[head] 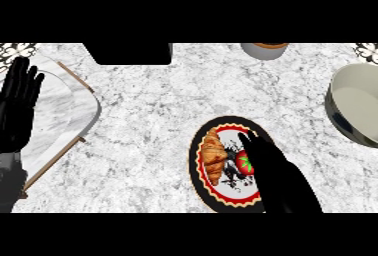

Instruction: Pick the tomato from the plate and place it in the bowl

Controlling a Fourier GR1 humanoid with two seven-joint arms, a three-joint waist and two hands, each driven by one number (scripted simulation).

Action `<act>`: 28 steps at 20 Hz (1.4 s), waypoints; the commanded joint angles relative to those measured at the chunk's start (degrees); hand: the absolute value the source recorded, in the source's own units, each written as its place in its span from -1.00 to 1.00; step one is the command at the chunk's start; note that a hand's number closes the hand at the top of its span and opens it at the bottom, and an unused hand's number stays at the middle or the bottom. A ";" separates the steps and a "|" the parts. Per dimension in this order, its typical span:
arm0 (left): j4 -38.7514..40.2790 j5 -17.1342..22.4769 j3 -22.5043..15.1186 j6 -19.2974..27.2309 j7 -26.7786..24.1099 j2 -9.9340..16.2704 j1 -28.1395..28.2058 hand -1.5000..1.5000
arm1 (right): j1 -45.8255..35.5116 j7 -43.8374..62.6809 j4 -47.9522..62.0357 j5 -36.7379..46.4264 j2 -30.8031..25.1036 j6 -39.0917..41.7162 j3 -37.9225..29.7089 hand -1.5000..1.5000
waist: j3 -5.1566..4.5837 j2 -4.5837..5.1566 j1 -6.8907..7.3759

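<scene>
Right hand (277,172) over the plate (201,170), fingers straight, covering part of the tomato (244,163).

The tomato lies on the plate beside a croissant (213,159); whether fingers touch it is unclear. The bowl (354,102) sits well apart at the right edge, cut off. Bare marble counter (155,115) lies between. The left hand (18,102) rests open at the left edge, over a tray (81,107).

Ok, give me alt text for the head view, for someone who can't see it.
The robot's right hand reaches over a patterned plate, its fingers beside a red tomato that lies next to a croissant. A pale bowl sits at the right edge of the marble counter; the left hand rests open at the left edge.
</scene>
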 commanded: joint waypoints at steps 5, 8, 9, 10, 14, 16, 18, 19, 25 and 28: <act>0.63 -1.15 3.34 -1.72 2.11 -0.19 -1.59 0.00 | 4.07 -2.68 4.81 2.87 -0.19 -0.66 -3.01 -1.00 | 0.04 0.02 -0.07; -4.90 -3.23 2.44 -0.93 1.69 -2.90 2.76 0.00 | 2.92 -4.94 7.59 5.54 1.27 -2.63 -3.82 -1.00 | 0.04 -0.03 0.13; -2.76 -4.32 2.20 -1.81 2.26 -3.50 0.44 0.00 | 3.79 -8.08 6.57 3.93 -0.33 -1.22 -5.67 -1.00 | 0.04 0.00 -0.03; 1.82 -3.18 4.31 -4.25 -1.14 -3.43 0.21 0.00 | 3.08 -7.39 7.87 5.53 2.15 -3.05 -3.93 -1.00 | 0.03 0.03 -0.04; -0.92 -4.80 4.46 -4.01 2.02 -3.49 -0.18 0.00 | 4.15 -15.44 13.03 7.01 0.24 -7.07 -5.17 -1.00 | 0.04 0.01 0.05; -3.33 -5.21 5.19 -3.95 4.08 -3.65 -0.04 0.00 | 4.19 -14.38 10.70 6.84 1.05 -4.99 -4.90 -1.00 | 0.04 0.00 0.05; 4.40 -6.59 5.53 -4.73 -3.52 -5.98 -0.65 0.00 | 1.65 -13.73 13.99 7.45 2.02 -3.95 -5.46 -1.00 | 0.02 0.08 -0.02; 0.44 -6.89 4.15 -1.84 5.83 -5.23 -5.31 0.00 | 3.10 -16.54 15.45 7.21 0.20 -5.36 -6.73 -1.00 | 0.04 0.05 -0.10; -3.83 -8.51 5.12 -3.15 3.15 -7.82 1.66 0.00 | -0.04 -17.61 23.03 8.87 3.72 -6.61 -8.17 -1.00 | 0.04 0.02 0.19; -0.80 -8.46 6.63 -4.70 1.23 -8.11 -0.66 0.00 | 3.93 -18.78 18.67 8.82 1.67 -6.05 -8.55 -1.00 | 0.03 0.02 -0.07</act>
